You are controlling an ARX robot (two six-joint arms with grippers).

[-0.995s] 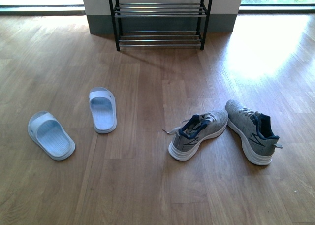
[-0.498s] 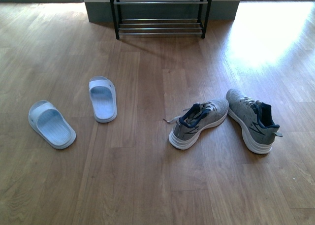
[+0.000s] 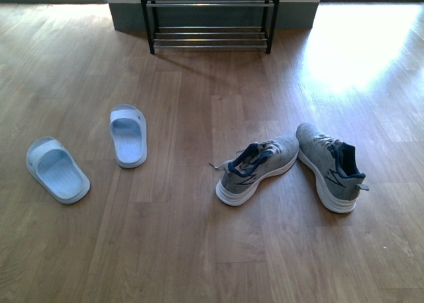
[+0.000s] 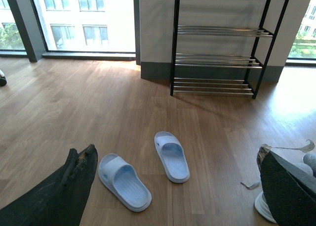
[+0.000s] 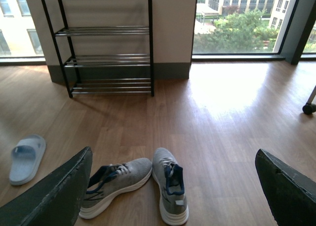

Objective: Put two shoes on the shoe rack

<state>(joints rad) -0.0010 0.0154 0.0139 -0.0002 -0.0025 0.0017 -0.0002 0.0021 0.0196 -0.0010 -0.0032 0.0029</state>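
Sliding leftward in front view: shoes (image 3: 257, 169), shoe rack (image 3: 209, 43); both jaws spread, empty.

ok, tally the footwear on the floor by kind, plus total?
Grey sneakers: 2
Pale blue slides: 2
Total: 4

The shoe rack (image 3: 209, 18) stands at the far end of the floor (image 3: 199, 250), against the wall. Nearer and right of centre lie the left sneaker (image 3: 257, 168) and right sneaker (image 3: 329, 176), toes close together, heels splayed. Well to their left lie the inner slide (image 3: 128, 134) and, further left and nearer, the outer slide (image 3: 57, 170).
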